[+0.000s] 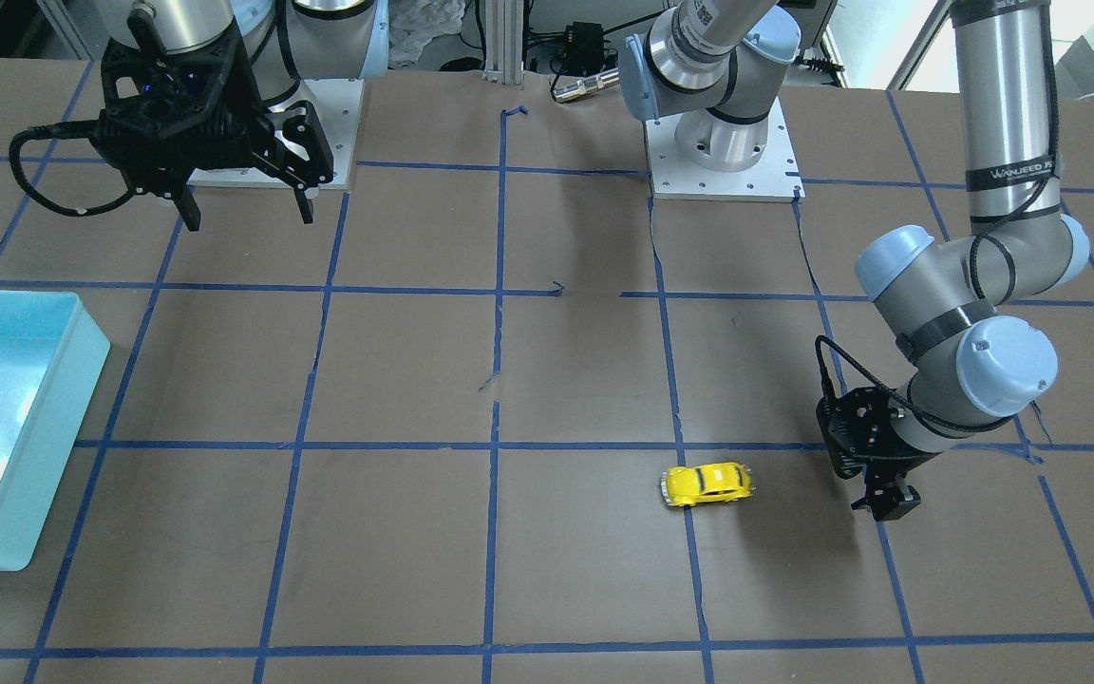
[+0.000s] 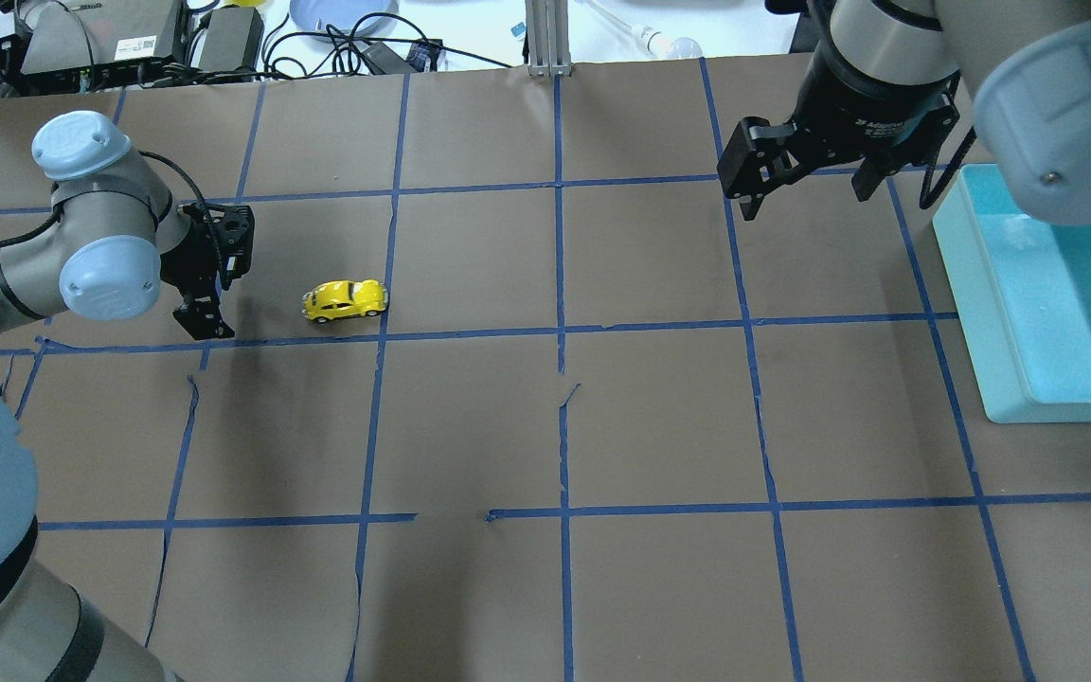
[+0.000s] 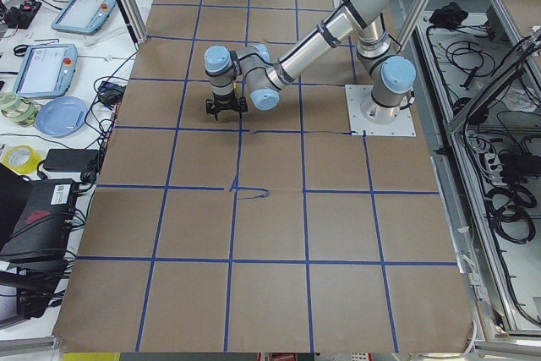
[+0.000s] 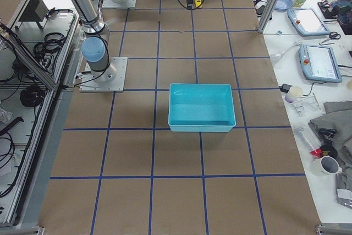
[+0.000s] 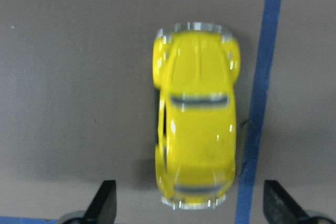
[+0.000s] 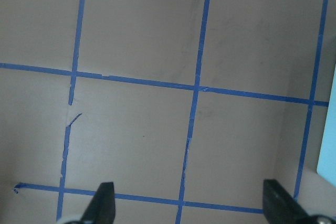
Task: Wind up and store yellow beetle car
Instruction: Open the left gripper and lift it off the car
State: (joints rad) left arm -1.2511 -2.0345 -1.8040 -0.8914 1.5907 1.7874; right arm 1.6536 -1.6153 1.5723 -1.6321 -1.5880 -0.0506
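The yellow car [image 2: 345, 299] sits on its wheels on the brown surface [image 2: 659, 417], beside a blue tape line [image 5: 260, 103] and well apart from the teal bin [image 2: 972, 313]. The left gripper [image 2: 217, 281] is much the nearer; its jaws are spread wide and empty, and the car lies just ahead of them, not yet between. The car's long axis runs crosswise to the jaws' closing line, so they would probably pinch its flanks. The right gripper [image 2: 806, 194] hangs far off by the bin, jaws also apart.
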